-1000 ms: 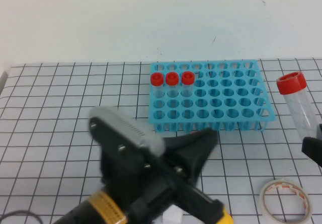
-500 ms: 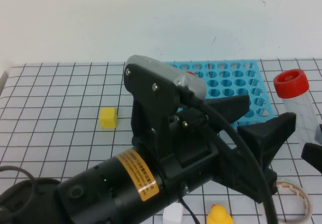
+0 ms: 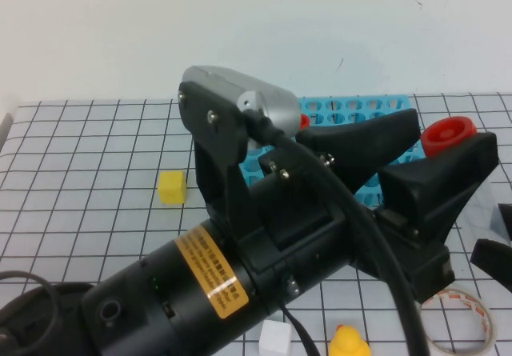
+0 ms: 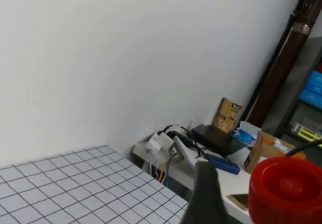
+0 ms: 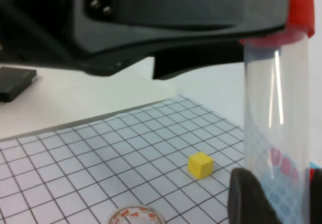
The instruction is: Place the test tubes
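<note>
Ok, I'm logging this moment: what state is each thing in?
Test tube: upright, red cap on, held low by the right gripper.
Right gripper: shut on the test tube, at the table's right.
Left gripper: open, raised mid-table, the tube's cap showing between its fingers.
Blue rack: visible holes mostly empty, partly hidden by the left arm.
Tape roll: lying flat.

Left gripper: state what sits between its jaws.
In the high view, the red cap of the tube shows between the left gripper's open jaws; the right gripper, at far right, holds that tube.
</note>
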`<state>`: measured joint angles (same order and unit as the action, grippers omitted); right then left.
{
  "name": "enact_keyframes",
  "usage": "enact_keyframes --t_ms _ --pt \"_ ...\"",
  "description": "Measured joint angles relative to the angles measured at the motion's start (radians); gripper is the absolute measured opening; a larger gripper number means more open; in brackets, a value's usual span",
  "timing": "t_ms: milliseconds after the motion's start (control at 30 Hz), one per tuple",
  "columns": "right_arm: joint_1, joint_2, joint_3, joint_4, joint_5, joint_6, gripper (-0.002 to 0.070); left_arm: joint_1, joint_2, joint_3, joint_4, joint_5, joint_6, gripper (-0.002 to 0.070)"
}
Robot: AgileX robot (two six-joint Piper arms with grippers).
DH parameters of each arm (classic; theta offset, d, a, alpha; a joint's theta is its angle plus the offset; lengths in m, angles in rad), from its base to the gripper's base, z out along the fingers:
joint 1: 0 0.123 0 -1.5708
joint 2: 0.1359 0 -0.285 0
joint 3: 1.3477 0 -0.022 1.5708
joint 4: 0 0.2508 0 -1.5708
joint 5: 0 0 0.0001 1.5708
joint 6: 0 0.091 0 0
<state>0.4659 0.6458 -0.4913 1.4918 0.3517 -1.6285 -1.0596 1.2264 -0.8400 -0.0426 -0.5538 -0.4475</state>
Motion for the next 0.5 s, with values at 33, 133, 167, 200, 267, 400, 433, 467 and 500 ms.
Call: enact_keyframes --t_ms 33,133,167,200,267,400,433,467,500 --pt "0.000 0.000 0.000 0.000 0.004 -0.002 0.0227 0.000 0.000 0.000 0.000 -0.003 -0.004 0.0457" --pt "0.000 0.000 0.000 0.000 0.011 -0.002 0.0227 0.000 0.000 0.000 0.000 -0.007 -0.014 0.0410" --pt "0.000 0.000 0.000 0.000 0.013 -0.002 0.0227 0.000 0.000 0.000 0.002 -0.007 -0.016 0.0390" --pt "0.000 0.000 0.000 0.000 0.017 -0.002 0.0227 0.000 0.000 0.000 0.002 -0.007 -0.023 0.0366" --pt "0.000 0.000 0.000 0.000 0.017 -0.002 0.0227 0.000 0.000 0.000 0.010 -0.007 -0.033 0.0286" --pt "0.000 0.000 0.000 0.000 0.017 -0.002 0.0227 -0.001 0.000 -0.001 0.052 -0.007 -0.057 0.0271" --pt "0.000 0.000 0.000 0.000 0.017 -0.002 0.0227 -0.001 0.000 -0.001 0.068 -0.009 -0.065 0.0271" --pt "0.000 0.000 0.000 0.000 0.017 -0.002 0.0227 -0.001 0.000 -0.001 0.085 -0.013 -0.073 0.0271" --pt "0.000 0.000 0.000 0.000 0.014 -0.003 0.0227 -0.001 0.000 -0.001 0.101 -0.015 -0.079 0.0271"
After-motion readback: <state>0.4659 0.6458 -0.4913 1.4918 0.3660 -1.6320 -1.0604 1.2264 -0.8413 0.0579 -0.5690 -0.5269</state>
